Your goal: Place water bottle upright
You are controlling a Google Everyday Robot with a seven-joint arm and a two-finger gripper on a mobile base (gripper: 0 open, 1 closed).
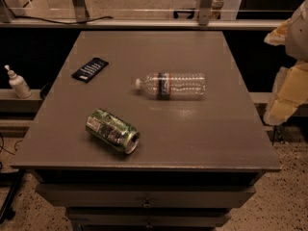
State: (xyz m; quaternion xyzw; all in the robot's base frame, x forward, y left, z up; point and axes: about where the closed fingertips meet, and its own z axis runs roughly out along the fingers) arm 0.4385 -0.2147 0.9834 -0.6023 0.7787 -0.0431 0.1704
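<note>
The water bottle lies on its side near the middle of the grey table. It is clear ribbed plastic with a red, white and dark label band, and its white cap points left. My gripper shows as pale cream-coloured parts at the right edge of the view. It is beyond the table's right side, well to the right of the bottle and apart from it. Nothing is seen in it.
A green-patterned drink can lies on its side at the front left. A dark flat packet lies at the back left. A small white pump bottle stands on a ledge left of the table. Drawers sit below the tabletop.
</note>
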